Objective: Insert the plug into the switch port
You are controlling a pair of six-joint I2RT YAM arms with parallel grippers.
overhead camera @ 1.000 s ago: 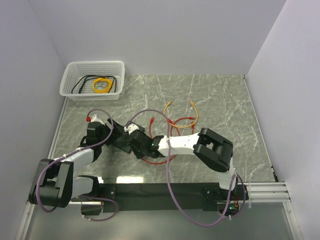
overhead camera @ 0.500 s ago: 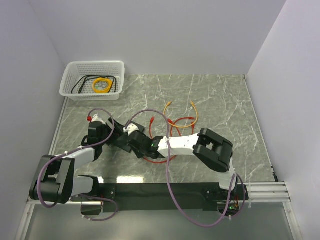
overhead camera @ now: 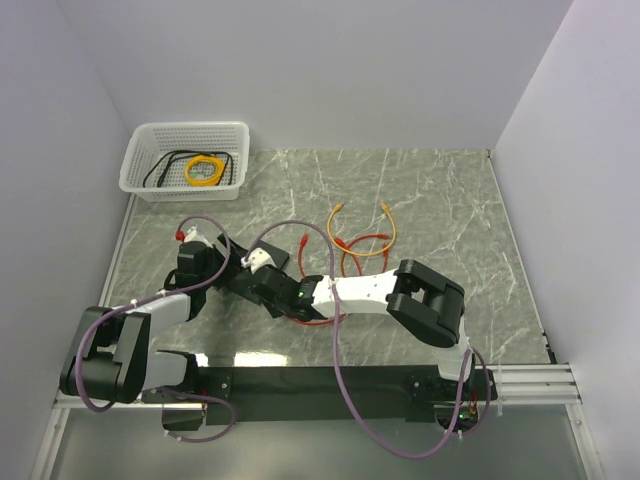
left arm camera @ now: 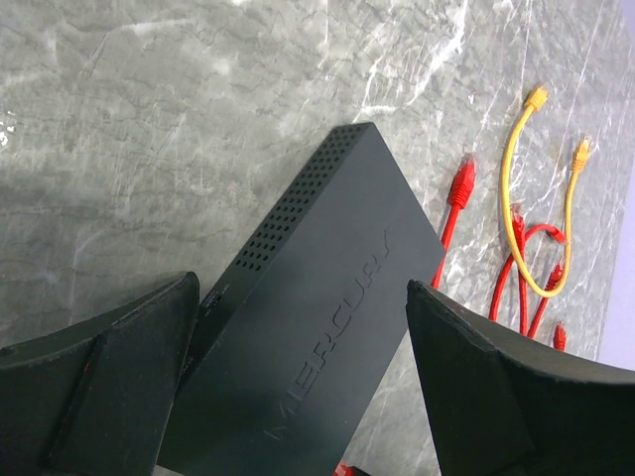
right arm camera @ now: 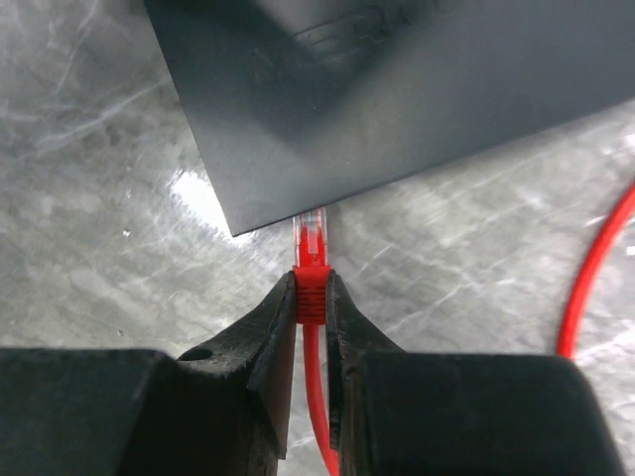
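While left hand (left arm camera: 299, 297) gapes, right hand (right arm camera: 311, 290) pinches the plug (right arm camera: 312, 260) (tip at switch (right arm camera: 397, 89)).

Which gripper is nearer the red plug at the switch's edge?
Right. The right gripper pinches the plug against the switch; the left gripper hangs open astride the switch, apart from the plug.

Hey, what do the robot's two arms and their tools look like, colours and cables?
Both the left arm and right arm have white links between chunky black joint housings, with a lilac cable looping loosely along each. The left tool and right tool each have two matte black wedge-shaped fingers tapering to the tips.
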